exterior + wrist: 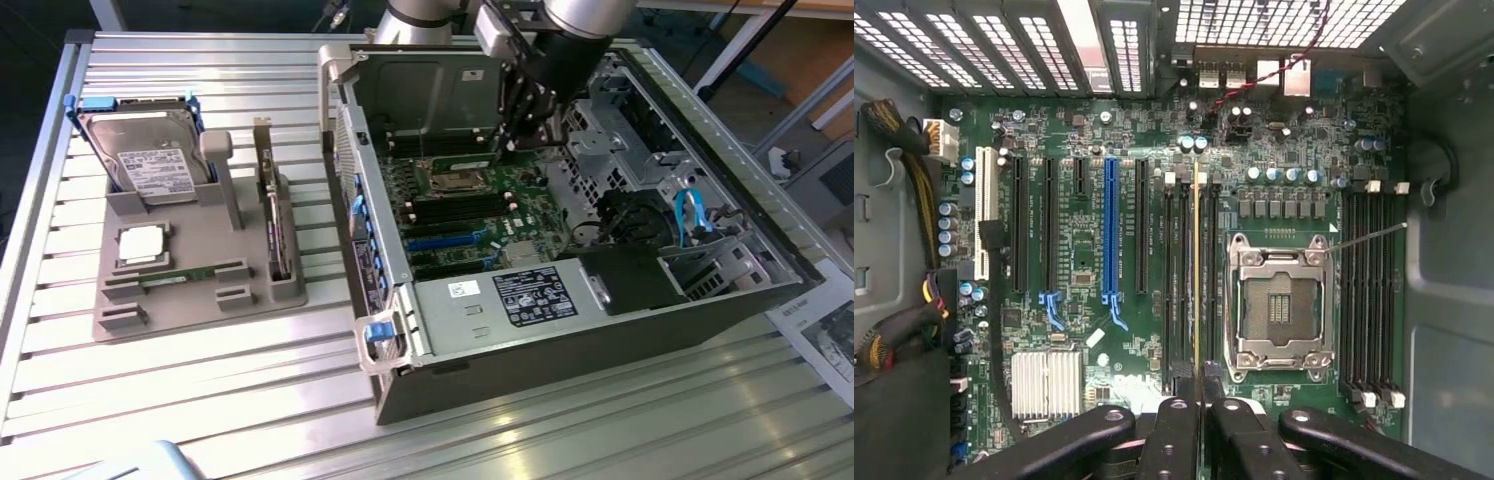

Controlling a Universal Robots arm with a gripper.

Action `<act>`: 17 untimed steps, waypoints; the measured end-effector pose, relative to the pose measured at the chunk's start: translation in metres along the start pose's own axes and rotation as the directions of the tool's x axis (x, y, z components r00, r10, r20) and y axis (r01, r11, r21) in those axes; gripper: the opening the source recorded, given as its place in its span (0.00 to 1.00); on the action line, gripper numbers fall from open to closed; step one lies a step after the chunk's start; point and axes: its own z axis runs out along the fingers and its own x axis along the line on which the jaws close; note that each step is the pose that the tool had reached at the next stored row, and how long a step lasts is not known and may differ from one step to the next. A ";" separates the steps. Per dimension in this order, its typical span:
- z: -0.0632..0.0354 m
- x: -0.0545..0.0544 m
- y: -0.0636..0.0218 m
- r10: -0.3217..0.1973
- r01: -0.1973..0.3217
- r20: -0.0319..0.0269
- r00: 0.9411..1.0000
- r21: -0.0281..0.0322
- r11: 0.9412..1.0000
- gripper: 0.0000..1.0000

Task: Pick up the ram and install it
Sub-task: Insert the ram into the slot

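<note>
Green motherboard lies beneath one ram gripped by the jaws.

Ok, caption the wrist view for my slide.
Hand shut on the ram, held edge-on, aligned with the memory slots beside the empty processor socket.

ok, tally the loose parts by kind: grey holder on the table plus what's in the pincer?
hard drive: 1
processor chip: 1
upright circuit card: 1
ram: 2 (ram gripped in the pincer over the motherboard; second stick flat in the holder)
Total: 5
</note>
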 end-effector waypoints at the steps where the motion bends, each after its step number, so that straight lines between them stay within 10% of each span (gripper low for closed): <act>1: 0.0014 0.000 -0.0001 0.000 0.000 0.000 1.000 0.000 1.000 0.12; 17: 0.0349 0.002 -0.0015 0.000 0.000 0.000 1.000 0.000 1.000 0.12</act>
